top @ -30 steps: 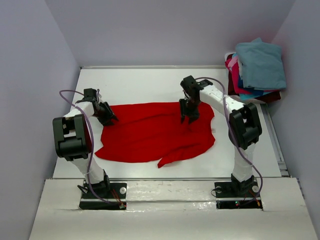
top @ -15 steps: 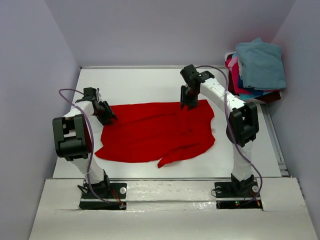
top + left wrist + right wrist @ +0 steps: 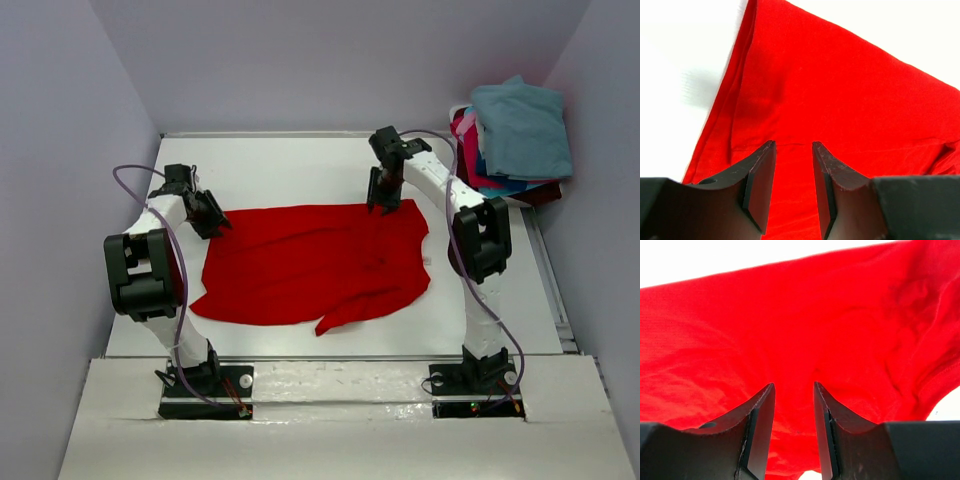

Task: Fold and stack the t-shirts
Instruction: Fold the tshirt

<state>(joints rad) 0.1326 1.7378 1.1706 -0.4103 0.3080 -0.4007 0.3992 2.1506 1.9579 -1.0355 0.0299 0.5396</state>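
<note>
Corners are the target: left claw (image 3: 212,218) and right claw (image 3: 383,203) hover at the far edge of the red shirt (image 3: 310,265), spread flat mid-surface (image 3: 280,165). Both have jaws parted with nothing pinched, likely lined up for a first fold, while other shirts (image 3: 515,130) sit piled far right.

Both the left arm (image 3: 148,272) and the right arm (image 3: 482,243) are built of white tube links joined by chunky black motor housings. A thin purple cable (image 3: 181,300) loops along each, running back from the hand to a flat black base plate (image 3: 205,386). The fingers (image 3: 760,175) are matte black wedges with scuffed inner faces.
</note>
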